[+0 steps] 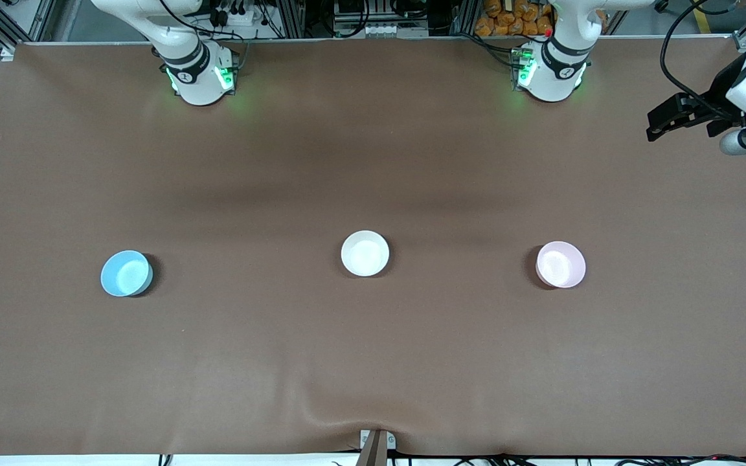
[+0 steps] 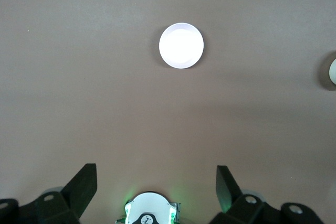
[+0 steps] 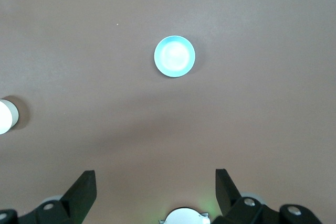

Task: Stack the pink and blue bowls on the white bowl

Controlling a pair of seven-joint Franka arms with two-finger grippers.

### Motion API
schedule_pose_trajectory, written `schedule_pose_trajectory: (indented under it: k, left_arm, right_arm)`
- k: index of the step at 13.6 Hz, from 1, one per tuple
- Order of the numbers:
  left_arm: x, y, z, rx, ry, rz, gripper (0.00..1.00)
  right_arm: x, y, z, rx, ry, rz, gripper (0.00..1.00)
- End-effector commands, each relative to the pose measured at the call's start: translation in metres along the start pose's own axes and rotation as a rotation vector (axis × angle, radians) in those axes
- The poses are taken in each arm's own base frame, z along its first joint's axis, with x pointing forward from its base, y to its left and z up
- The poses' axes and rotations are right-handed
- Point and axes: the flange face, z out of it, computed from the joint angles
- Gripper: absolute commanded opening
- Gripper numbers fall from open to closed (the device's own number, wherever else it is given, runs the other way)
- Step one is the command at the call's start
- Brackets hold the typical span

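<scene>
I see both sets of fingers spread wide apart with nothing between them: the left gripper [image 2: 156, 184] hangs high over the table [image 1: 373, 362] with the pink bowl [image 1: 561, 264] below it, and the right gripper [image 3: 156, 190] hangs high over the blue bowl [image 1: 126, 273]. Both arms are waiting up there. From my front camera the three bowls sit in a row, well apart from one another. The white bowl [image 1: 364, 253] is in the middle of the table, the pink one toward the left arm's end and the blue one toward the right arm's end. All three stand upright on the brown cover, each one alone, and the two coloured bowls sit slightly nearer to the front camera than the white one.
</scene>
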Motion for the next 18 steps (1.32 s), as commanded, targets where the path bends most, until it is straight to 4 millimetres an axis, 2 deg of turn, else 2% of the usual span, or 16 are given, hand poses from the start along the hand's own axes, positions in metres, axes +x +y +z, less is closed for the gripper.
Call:
schedule_pose_trajectory:
  k: [1, 5, 10, 16, 18]
  left_arm:
    - [-0.002, -0.003, 0.000, 0.003, 0.007, 0.011, 1.00]
    - [0.002, -0.007, 0.005, 0.002, 0.005, 0.002, 1.00]
    - [0.017, -0.007, 0.032, -0.003, 0.032, -0.002, 1.00]
    - [0.038, -0.005, 0.086, -0.012, 0.085, -0.003, 1.00]
    - [0.045, -0.011, 0.108, -0.017, 0.106, -0.015, 1.00]
  right_arm:
    - [-0.005, 0.000, -0.007, 0.012, 0.004, -0.009, 1.00]
    - [-0.005, 0.004, -0.007, 0.012, 0.005, -0.003, 1.00]
    - [-0.005, 0.000, -0.006, 0.011, 0.001, -0.009, 1.00]
    - [-0.005, 0.000, -0.007, 0.011, 0.003, -0.009, 1.00]
    - [-0.005, 0.000, -0.007, 0.011, 0.003, -0.009, 1.00]
